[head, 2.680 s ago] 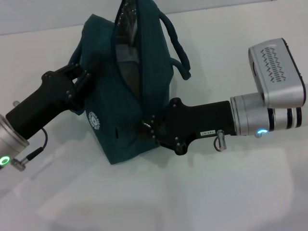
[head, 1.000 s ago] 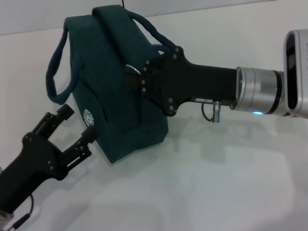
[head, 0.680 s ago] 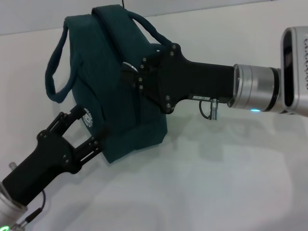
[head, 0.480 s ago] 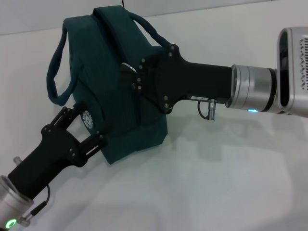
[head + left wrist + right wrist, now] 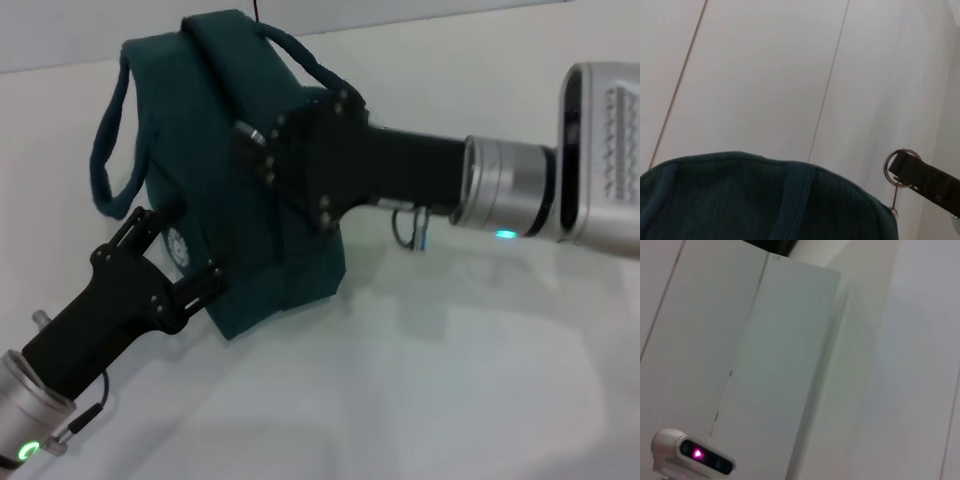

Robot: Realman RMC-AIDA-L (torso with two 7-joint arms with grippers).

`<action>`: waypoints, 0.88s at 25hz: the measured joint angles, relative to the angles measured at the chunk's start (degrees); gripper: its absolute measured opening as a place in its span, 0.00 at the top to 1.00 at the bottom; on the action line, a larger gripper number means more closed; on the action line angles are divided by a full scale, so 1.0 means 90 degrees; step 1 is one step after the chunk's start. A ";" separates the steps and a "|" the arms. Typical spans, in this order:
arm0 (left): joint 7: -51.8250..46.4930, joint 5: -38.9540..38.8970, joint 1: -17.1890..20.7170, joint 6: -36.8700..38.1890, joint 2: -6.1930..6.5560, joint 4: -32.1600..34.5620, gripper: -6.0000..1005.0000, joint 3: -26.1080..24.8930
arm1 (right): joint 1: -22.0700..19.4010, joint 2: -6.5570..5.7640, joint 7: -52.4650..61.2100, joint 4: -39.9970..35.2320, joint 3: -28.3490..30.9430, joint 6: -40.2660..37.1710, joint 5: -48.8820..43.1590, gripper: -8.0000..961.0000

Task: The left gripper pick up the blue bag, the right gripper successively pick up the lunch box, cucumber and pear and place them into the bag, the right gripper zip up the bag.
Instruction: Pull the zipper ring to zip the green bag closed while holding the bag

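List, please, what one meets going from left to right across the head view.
left gripper → blue bag → right gripper → silver wrist of the right arm.

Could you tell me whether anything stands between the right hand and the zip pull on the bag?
Nothing visible does. The right hand is already at the bag's top by the silver zip pull, and the left wrist view shows a finger through its ring. The left hand is at the bag's lower front side.
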 joint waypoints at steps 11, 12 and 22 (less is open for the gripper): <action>0.0190 -0.0511 0.0116 -0.0153 0.0055 0.0000 0.13 -0.0038 | -0.0023 0.0001 -0.1545 -0.0050 -0.1830 0.0178 0.1831 0.97; 0.0206 -0.0542 0.0132 -0.0156 0.0059 0.0006 0.13 -0.0037 | -0.0060 0.0002 -0.1642 -0.0070 -0.1871 0.0163 0.1906 0.97; 0.0287 -0.0731 0.0196 -0.0249 0.0078 0.0181 0.14 -0.0036 | -0.0167 0.0002 -0.1734 0.0012 -0.1591 0.0138 0.2189 0.97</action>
